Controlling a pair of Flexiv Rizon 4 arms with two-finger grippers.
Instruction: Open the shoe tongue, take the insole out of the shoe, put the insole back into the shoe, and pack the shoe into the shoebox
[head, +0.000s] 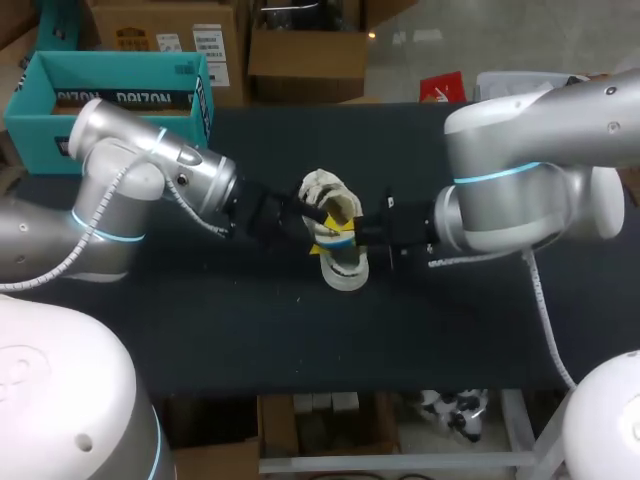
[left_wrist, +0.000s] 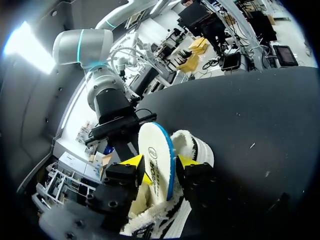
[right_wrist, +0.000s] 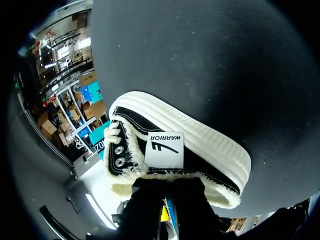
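Left gripper (left_wrist: 159, 162): open around the insole (left_wrist: 154, 150), one yellow tip beside each flat face. It sits at the table's (head: 250, 330) centre, well to the right of the teal shoebox (head: 110, 90), which stands open at the far left corner.

Insole: white with a blue edge. It stands on edge between the left fingers. Its upper end is free in the air; its lower end goes down into the fleece-lined mouth of the shoe (head: 345, 268).

Shoe: black and cream, at mid-table between the two arms. Its long axis runs roughly far to near. In the right wrist view its labelled side faces the right arm.

Right gripper (head: 368, 232): against the right side of the shoe, at the collar. It is closed, but on what cannot be told from these views.

Assessment: the insole step is in hand; packing is not begun. The coming move turns on the insole's line against the shoe's. The insole is steep, nearly across the shoe's long axis, with the shoe directly below the left gripper. What the right arm holds, if anything, cannot be told; the left is nearer the shoebox.
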